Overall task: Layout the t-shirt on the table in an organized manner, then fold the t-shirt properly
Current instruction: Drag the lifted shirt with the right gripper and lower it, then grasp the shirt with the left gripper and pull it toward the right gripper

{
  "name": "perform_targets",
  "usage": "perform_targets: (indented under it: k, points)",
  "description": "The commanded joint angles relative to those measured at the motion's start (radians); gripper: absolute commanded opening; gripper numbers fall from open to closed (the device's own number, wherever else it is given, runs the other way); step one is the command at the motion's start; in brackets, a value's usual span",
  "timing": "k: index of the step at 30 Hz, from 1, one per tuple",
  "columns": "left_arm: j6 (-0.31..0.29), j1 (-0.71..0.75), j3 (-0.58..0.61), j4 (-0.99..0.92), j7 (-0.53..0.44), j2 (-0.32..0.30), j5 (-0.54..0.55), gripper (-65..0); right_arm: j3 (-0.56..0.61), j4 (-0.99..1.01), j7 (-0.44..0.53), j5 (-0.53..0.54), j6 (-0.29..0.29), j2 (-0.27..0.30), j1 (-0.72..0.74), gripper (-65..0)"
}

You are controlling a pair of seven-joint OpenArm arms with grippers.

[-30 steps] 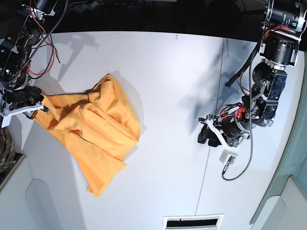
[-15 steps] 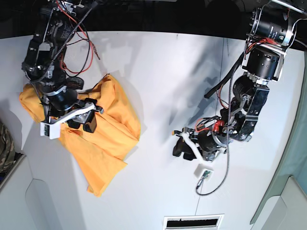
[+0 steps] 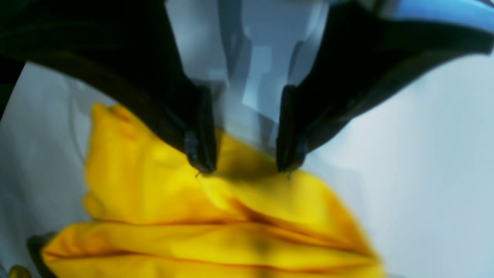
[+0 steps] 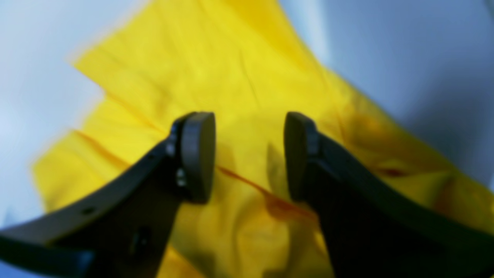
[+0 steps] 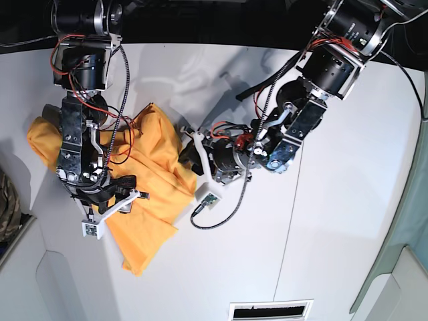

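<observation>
The t-shirt (image 5: 144, 187) lies crumpled on the left half of the white bench (image 5: 267, 254) in the base view, bunched into long folds, with one narrow end trailing toward the near edge and another lump of it poking out at far left behind the arm. No print, label or writing on it that I can read, the wrist views are pretty blurry. No containers anywhere on the bench either, just the cloth. Both arms are right at the shirt. The right gripper (image 5: 112, 204) hangs over the lower middle of the fabric, and in its wrist view the jaws stand apart with nothing pinched between the pads (image 4: 197, 154), only yellow folds (image 4: 239, 96) underneath; can't tell if the tips actually touch the cloth. The left gripper (image 5: 189, 154) comes in from the other side and sits at the shirt's right edge. From its wrist camera the jaws are also apart, the two fingertips (image 3: 200, 154) right down at the edge of the fabric (image 3: 216, 216), straddling a fold, bare bench (image 3: 424, 154) off to the side. They look to be on or just above the cloth, not clamped on it. At the far left edge of the base view a bit of camouflage cloth (image 5: 8, 204) peeks in, off the bench and apart from the shirt.
</observation>
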State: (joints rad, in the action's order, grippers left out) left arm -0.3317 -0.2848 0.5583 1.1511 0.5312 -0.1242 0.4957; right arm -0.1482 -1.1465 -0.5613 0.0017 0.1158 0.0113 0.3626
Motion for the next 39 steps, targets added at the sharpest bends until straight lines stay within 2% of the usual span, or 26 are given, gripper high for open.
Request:
perform_targets:
  k: [1, 2, 3, 6, 7, 10, 14, 17, 19, 23, 26, 28, 30, 31, 32, 34, 35, 37, 38, 39]
  points:
    - [-0.005, -0.01, -0.005, 0.01, -0.018, 0.009, -0.005, -35.8, 0.022, 0.017, 0.031, 0.002, 0.003, 0.006, 0.031, -41.2]
    - [-0.005, 0.003, -0.005, 0.006, -0.018, 0.019, -0.011, -36.6, 0.043, 0.041, 0.046, 0.0, 0.003, 0.012, 0.029, -45.2]
    - [-0.005, 0.014, -0.005, 0.0, -0.019, 0.032, -0.021, -39.9, 0.059, 0.056, 0.058, -0.005, 0.004, 0.018, 0.026, -49.2]
    - [-0.001, 0.036, -0.005, -0.031, -0.039, 0.062, -0.059, -63.3, 0.087, 0.065, 0.072, -0.006, 0.029, 0.025, 0.023, -60.3]
    - [-0.001, 0.036, -0.005, -0.045, -0.057, 0.067, -0.067, -65.0, 0.087, 0.065, 0.089, -0.007, 0.038, 0.025, 0.026, -65.0]
    - [0.0, 0.032, -0.008, -0.055, -0.076, 0.067, -0.067, -65.0, 0.087, 0.046, 0.161, -0.042, 0.041, 0.031, 0.027, -65.0]
    - [0.005, 0.031, -0.066, -0.053, -0.024, 0.039, -0.012, -65.0, 0.083, -0.058, 0.132, -0.051, 0.037, 0.061, 0.024, -65.0]
    - [0.005, 0.03, -0.16, -0.053, -0.003, -0.012, 0.077, -65.0, 0.053, -0.175, 0.095, -0.051, 0.01, 0.084, 0.022, -65.0]
    - [-0.003, 0.03, -0.224, -0.053, 0.01, -0.052, 0.098, -65.0, 0.016, -0.253, 0.08, -0.051, 0.002, 0.101, 0.023, -65.0]
    - [-0.066, 0.03, -0.297, -0.053, 0.046, -0.141, 0.147, -65.0, -0.069, -0.317, 0.042, -0.034, 0.002, 0.158, 0.025, -65.0]
    - [-0.119, 0.03, -0.299, -0.05, 0.045, -0.211, 0.199, -65.0, -0.119, -0.317, 0.02, 0.045, 0.015, 0.177, 0.022, -65.0]
    - [-0.14, 0.031, -0.299, -0.043, 0.047, -0.25, 0.221, -65.0, -0.127, -0.315, -0.034, 0.13, 0.053, 0.176, 0.018, -65.0]
    - [-0.152, 0.031, -0.299, -0.041, 0.051, -0.276, 0.243, -65.0, -0.116, -0.315, -0.045, 0.226, 0.121, 0.164, -0.001, -65.0]
    - [-0.152, 0.03, -0.299, -0.041, 0.051, -0.282, 0.253, -65.0, -0.105, -0.313, -0.042, 0.246, 0.148, 0.153, -0.013, -59.7]
    - [-0.152, 0.03, -0.299, -0.041, 0.05, -0.286, 0.257, -65.0, -0.089, -0.306, -0.036, 0.25, 0.162, 0.139, -0.024, -51.6]
    - [-0.153, 0.03, -0.299, -0.041, 0.051, -0.286, 0.267, -65.0, -0.043, -0.273, 0.009, 0.226, 0.17, 0.113, -0.042, -38.6]
    - [-0.158, 0.03, -0.299, -0.041, 0.051, -0.286, 0.28, -65.0, -0.015, -0.241, 0.042, 0.197, 0.169, 0.102, -0.045, -35.4]
    - [-0.215, 0.031, -0.299, -0.041, 0.061, -0.286, 0.317, -65.0, 0.046, -0.154, 0.098, 0.124, 0.168, 0.088, -0.04, -35.0]
    - [-0.242, 0.031, -0.299, -0.041, 0.078, -0.285, 0.341, -61.2, 0.079, -0.108, 0.126, 0.095, 0.165, 0.086, -0.039, -35.0]
    - [-0.258, 0.031, -0.299, -0.041, 0.1, -0.283, 0.367, -53.4, 0.108, -0.065, 0.149, 0.069, 0.148, 0.086, -0.039, -35.1]
